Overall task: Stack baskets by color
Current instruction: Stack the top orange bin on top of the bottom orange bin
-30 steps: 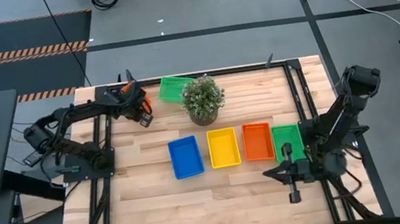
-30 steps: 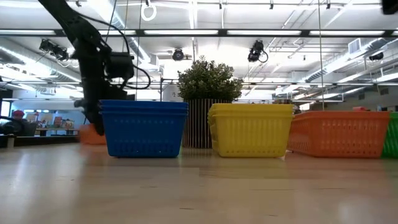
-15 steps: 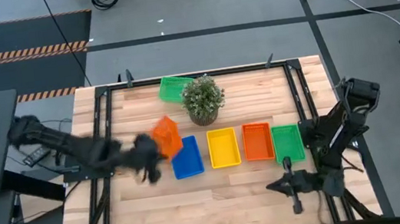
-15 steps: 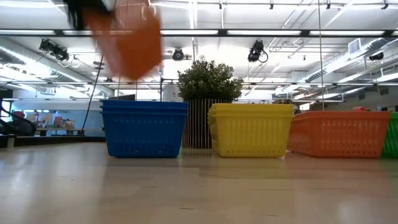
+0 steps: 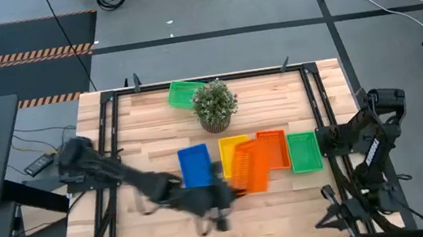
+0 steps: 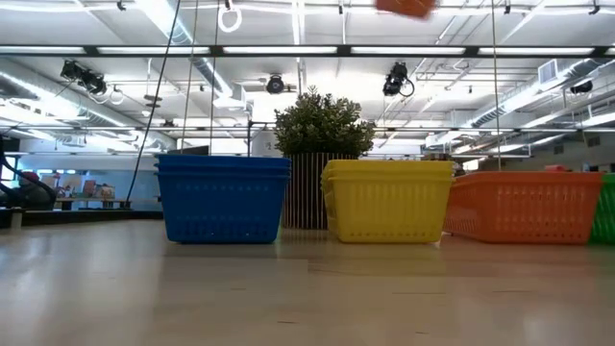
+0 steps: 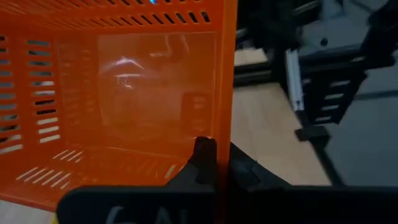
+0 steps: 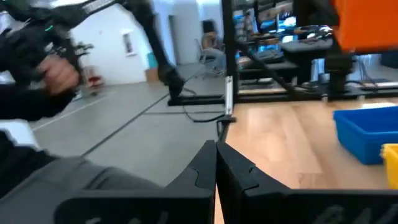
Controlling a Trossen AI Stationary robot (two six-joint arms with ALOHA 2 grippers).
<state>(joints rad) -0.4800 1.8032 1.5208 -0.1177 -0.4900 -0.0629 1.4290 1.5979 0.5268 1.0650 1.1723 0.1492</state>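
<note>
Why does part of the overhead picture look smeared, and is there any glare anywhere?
High view: the left arm and the orange basket it carries are streaked by motion blur, while the plant stays crisp. Low view: that basket is only a soft orange smudge at the top edge. Left wrist view: a pale reflection glares on the basket's floor.

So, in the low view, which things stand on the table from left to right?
Blue baskets → plant, standing behind the gap → yellow baskets → orange baskets → a green basket at the right edge.
</note>
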